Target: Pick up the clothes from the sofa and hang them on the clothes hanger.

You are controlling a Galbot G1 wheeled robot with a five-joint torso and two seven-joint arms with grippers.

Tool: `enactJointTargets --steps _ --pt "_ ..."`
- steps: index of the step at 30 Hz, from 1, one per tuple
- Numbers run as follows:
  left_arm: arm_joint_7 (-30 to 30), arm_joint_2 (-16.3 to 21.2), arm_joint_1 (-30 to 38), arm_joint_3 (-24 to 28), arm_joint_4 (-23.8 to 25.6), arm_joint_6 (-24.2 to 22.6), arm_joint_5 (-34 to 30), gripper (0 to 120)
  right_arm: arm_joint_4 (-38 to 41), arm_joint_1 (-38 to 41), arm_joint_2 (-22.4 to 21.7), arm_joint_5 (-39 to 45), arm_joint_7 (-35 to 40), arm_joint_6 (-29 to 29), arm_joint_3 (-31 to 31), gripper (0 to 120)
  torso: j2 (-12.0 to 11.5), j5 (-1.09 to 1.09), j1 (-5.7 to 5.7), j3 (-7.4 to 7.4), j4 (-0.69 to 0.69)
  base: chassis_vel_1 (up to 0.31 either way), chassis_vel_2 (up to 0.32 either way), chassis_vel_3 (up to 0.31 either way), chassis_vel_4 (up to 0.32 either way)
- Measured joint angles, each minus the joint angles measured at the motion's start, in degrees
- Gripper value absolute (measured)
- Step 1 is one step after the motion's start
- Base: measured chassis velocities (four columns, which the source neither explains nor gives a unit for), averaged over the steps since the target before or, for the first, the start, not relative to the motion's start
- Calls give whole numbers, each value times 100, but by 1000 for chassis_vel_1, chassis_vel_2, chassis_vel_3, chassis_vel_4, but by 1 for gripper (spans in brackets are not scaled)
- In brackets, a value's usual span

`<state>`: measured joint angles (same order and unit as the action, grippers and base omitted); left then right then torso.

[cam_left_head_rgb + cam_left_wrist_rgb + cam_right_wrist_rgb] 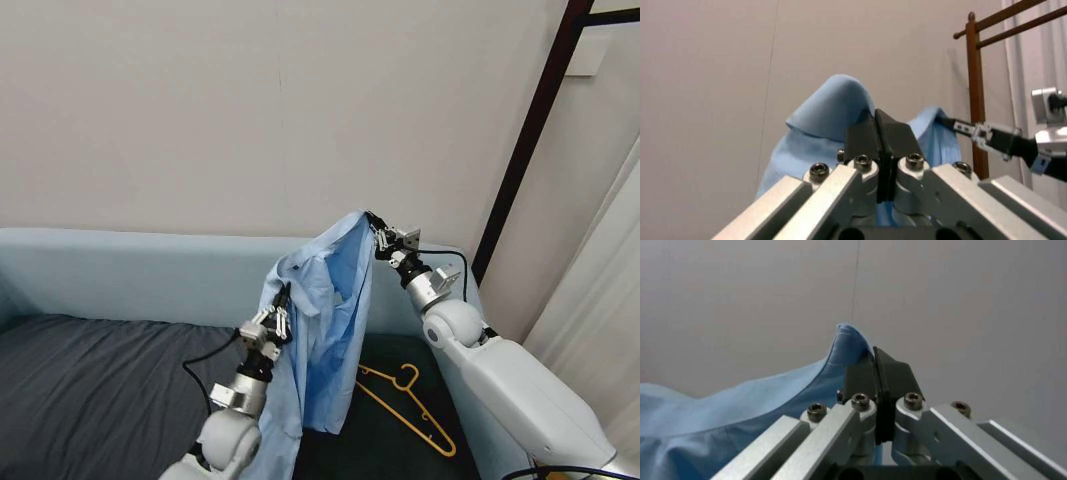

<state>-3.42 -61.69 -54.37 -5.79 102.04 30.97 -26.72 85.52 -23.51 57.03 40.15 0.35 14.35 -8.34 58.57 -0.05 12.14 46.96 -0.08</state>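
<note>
Left gripper [283, 312] and right gripper [379, 238] are each pinching the blue shirt [330, 330], holding it up over the sofa [100, 275], right end. Pinches are looking thin: fabric could slip. Hem is probably hanging near the yellow hanger [415, 405], could snag.

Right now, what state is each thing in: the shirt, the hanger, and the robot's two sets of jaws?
Blue shirt: held up in front of the sofa, hanging down from both grippers.
Left gripper: jaws shut on the shirt.
Right gripper: jaws shut on the shirt, held higher than the left.
Hanger: lying flat on the sofa seat, nothing on it.
</note>
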Motion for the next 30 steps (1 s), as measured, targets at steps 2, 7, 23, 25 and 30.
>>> enactJointTargets --steps 2,7,23,25,30 --pt "28 214 80 -2 65 -42 -168 0 0 3 -22 5 3 -2 16 0 0 -1 0 0 0 0 0 0 0" --pt "380 1125 398 37 244 -218 -1166 0 48 82 -144 99 31 -33 149 0 0 -2 0 0 2 0 0 0 0" --pt "2777 3758 2191 192 232 -1259 -4709 0 762 648 -686 994 -299 -177 566 0 0 -1 1 0 -1 0 0 0 0" --pt "2916 3880 2422 159 264 -1415 -4840 0 972 727 -806 1065 -330 -189 646 0 0 0 1 0 -1 0 0 0 0" --pt "3307 4046 2574 -6 246 -1790 -4753 0 1597 465 -1191 935 -378 -213 814 0 1 0 0 -2 -1 0 0 0 0"
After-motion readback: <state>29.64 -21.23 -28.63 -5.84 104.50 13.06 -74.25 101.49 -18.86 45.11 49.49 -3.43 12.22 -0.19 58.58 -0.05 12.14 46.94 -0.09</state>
